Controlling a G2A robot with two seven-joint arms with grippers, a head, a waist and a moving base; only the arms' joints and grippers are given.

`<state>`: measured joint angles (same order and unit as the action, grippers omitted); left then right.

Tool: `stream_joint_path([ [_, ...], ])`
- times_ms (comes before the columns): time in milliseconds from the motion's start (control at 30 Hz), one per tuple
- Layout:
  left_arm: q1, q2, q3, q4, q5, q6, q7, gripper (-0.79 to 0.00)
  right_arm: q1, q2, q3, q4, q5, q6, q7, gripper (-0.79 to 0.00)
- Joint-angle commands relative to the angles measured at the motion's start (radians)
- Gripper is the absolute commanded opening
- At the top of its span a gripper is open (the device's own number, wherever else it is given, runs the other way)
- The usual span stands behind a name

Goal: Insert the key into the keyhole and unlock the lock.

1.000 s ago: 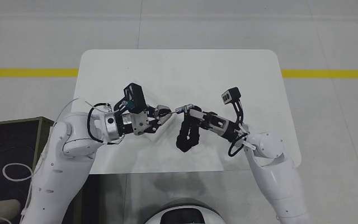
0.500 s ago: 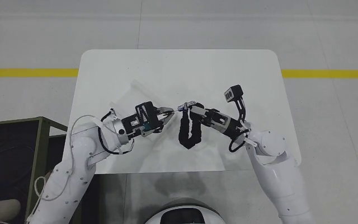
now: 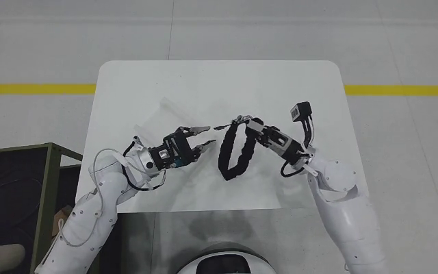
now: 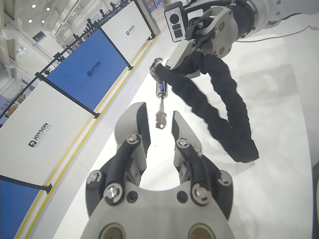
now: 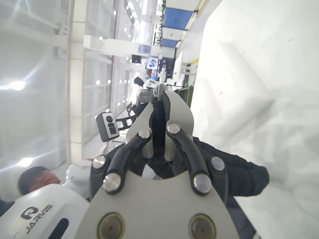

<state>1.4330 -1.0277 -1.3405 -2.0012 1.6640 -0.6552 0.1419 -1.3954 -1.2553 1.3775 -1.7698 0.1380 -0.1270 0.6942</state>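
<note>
Here, white table (image 3: 287,82), yellow floor line (image 3: 41,88); left gripper (image 3: 209,135) jaws apart, right gripper (image 3: 243,123) clamped on lock (image 4: 240,110).

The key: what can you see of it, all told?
The key is small, silvery metal, with a wider flat head. Its blade sits in the metal cylinder of the black-sleeved lock, which the right end effector grips above the table. The head sticks out between the open left end effector's fingers, seemingly untouched.

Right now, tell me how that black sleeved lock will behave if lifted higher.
Probably floppy: the lock sags in a loop from the right gripper. Its bunched fabric sleeve likely resists slipping. The key sticking from its metal end may wobble.
</note>
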Motion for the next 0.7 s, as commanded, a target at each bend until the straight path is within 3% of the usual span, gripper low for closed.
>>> stream_joint_path([
  [0, 0.0, 0.0, 0.0, 0.0, 0.0, 0.0, 0.0, 0.0, -0.018, 0.01, 0.041, -0.031, -0.146, 0.002, -0.045, -0.785],
  [67, 0.0, 0.0, 0.0, 0.0, 0.0, 0.0, 0.0, 0.0, -0.037, 0.016, 0.06, -0.064, -0.228, 0.006, -0.063, -0.785],
  [200, 0.0, 0.0, 0.0, 0.0, 0.0, 0.0, 0.0, 0.0, -0.068, 0.036, 0.068, -0.165, -0.639, 0.009, -0.067, -0.785],
  [300, 0.0, 0.0, 0.0, 0.0, 0.0, 0.0, 0.0, 0.0, -0.096, 0.045, 0.013, -0.232, -0.915, -0.033, -0.091, -0.785],
  [467, 0.0, 0.0, 0.0, 0.0, 0.0, 0.0, 0.0, 0.0, -0.132, 0.052, -0.057, -0.265, -1.308, -0.079, -0.25, -0.785],
  [667, 0.0, 0.0, 0.0, 0.0, 0.0, 0.0, 0.0, 0.0, -0.16, 0.055, -0.121, -0.244, -1.583, -0.061, -0.369, -0.785],
])
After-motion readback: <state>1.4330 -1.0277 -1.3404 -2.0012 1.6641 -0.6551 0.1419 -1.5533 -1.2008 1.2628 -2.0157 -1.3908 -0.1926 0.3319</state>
